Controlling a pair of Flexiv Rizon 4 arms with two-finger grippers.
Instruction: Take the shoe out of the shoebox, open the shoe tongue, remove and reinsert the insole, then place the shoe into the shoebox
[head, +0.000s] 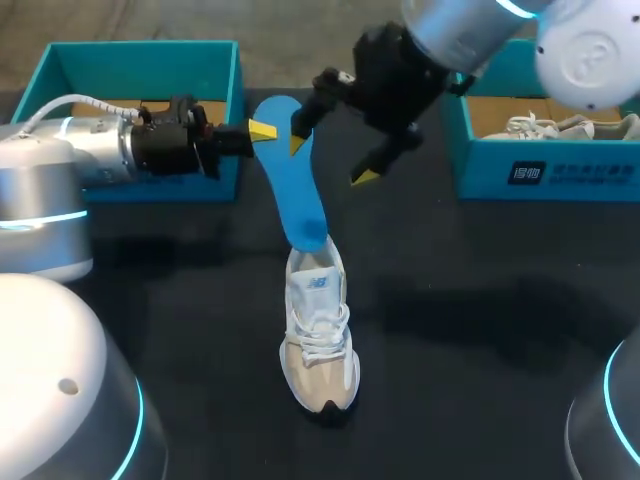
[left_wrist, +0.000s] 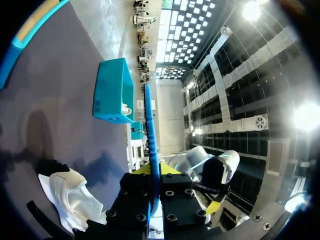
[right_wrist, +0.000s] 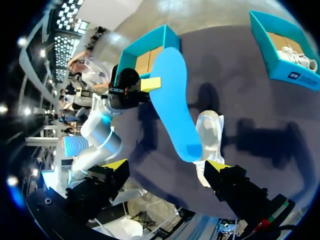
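Observation:
A blue insole (head: 290, 190) is held roughly level well above the table, its near end above the white and beige shoe (head: 318, 340), which lies on the dark table. My left gripper (head: 262, 130) is shut on the insole's far end. In the left wrist view the insole (left_wrist: 150, 125) shows edge-on between the fingers of the left gripper (left_wrist: 152, 170), with the shoe (left_wrist: 70, 192) below. My right gripper (head: 331, 160) hangs open just right of the insole, holding nothing. From the right wrist view, the right gripper (right_wrist: 165, 165) frames the insole (right_wrist: 172, 100) and the shoe (right_wrist: 210, 132).
An empty teal shoebox (head: 140, 60) sits at the back left behind my left gripper. A second teal box (head: 540, 170) at the back right holds another white shoe (head: 560, 125). Dark table surface (head: 480, 310) lies to the right of the shoe.

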